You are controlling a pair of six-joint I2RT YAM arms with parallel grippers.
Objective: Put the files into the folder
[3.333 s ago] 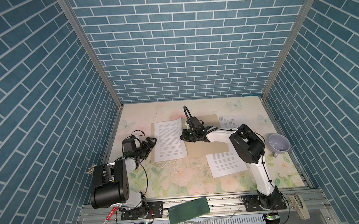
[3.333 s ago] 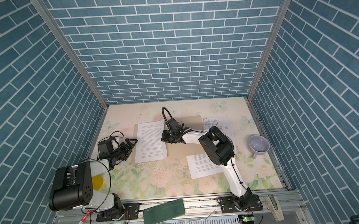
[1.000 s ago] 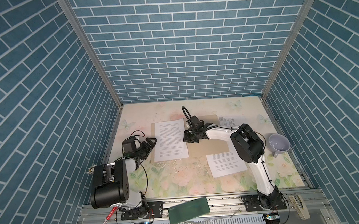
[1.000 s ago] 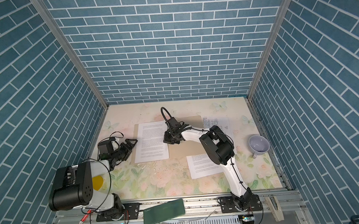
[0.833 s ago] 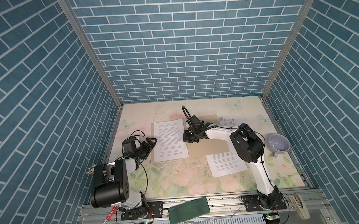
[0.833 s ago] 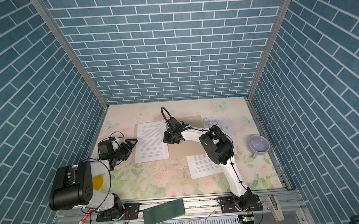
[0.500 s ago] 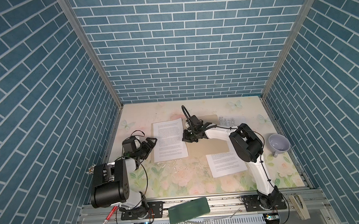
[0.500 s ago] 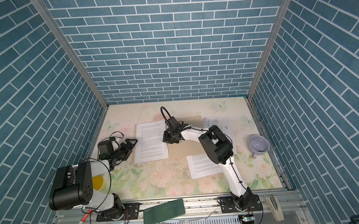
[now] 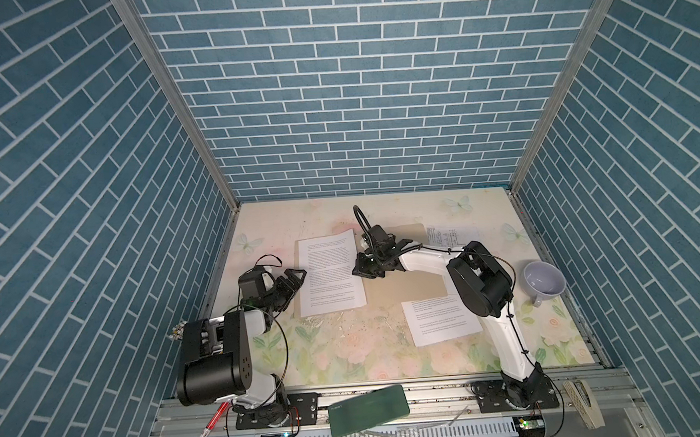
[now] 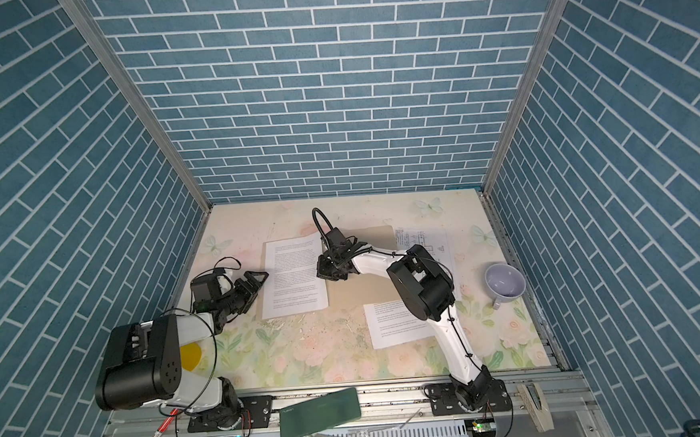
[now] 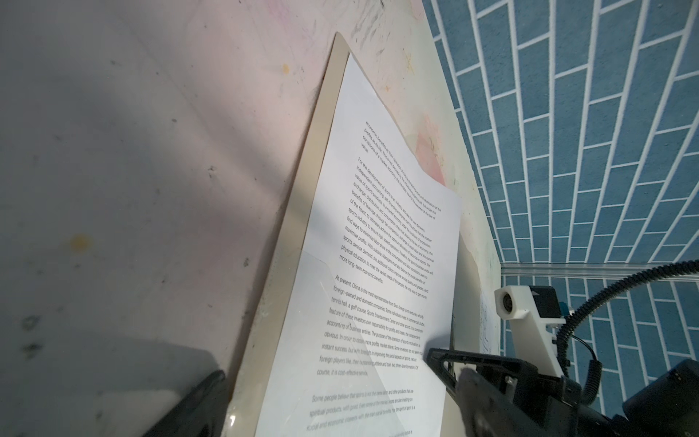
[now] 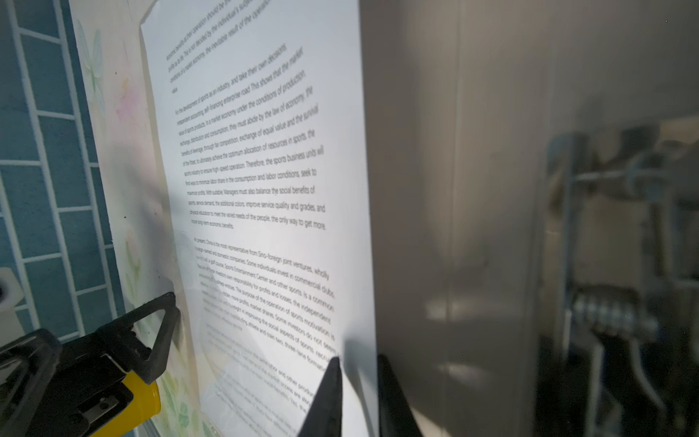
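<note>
The folder [image 9: 410, 282] lies open and flat in the middle of the table [image 9: 348, 353], its tan inside facing up. The first text sheet [image 9: 329, 277] lies on the folder's side toward the left arm, between the two hands.

The right hand [image 9: 360, 271] is reached across to this sheet's near edge, low over the seam where paper meets bare folder. The left hand [image 9: 294, 283] sits just beside the sheet's opposite long edge with its jaws spread wide and nothing between them.

The second text sheet [image 9: 442, 320] lies on the table nearer the front, partly under the right arm and apart from both hands. The diagram sheet [image 9: 451, 235] lies at the folder's far corner, behind the right arm.

In both top views the right hand's own body hides its fingertips. The right wrist view shows them: the right hand [image 12: 357, 378] is only narrowly parted, with the sheet's edge running into the slim gap; whether a finger touches the paper I cannot tell. It also shows the left hand [image 12: 155, 329] just off the far edge.

The left wrist view shows a beige strip of folder [image 11: 302, 212] outside the sheet's edge, which the top views barely show.
</note>
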